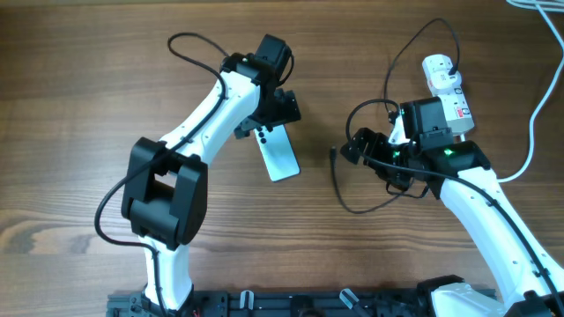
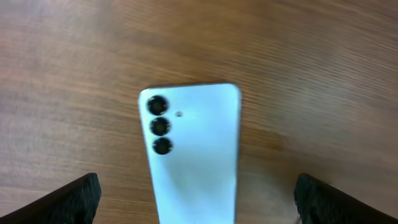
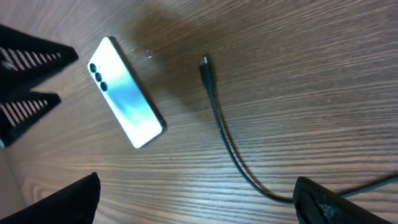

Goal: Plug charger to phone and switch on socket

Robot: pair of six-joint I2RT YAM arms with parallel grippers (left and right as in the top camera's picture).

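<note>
The phone lies back up on the wood, pale blue with three camera lenses; its screen is hidden. My left gripper hovers over its camera end, open, fingers wide on either side and not touching it. The charger's thin black cable curves across the table, its plug tip lying free to the right of the phone. My right gripper is open above the cable, holding nothing. The white socket is partly hidden under the right arm.
A thick white cord runs along the far right edge. A tiny light speck lies on the wood near the phone. The left gripper's ribbed fingers show at the left of the right wrist view.
</note>
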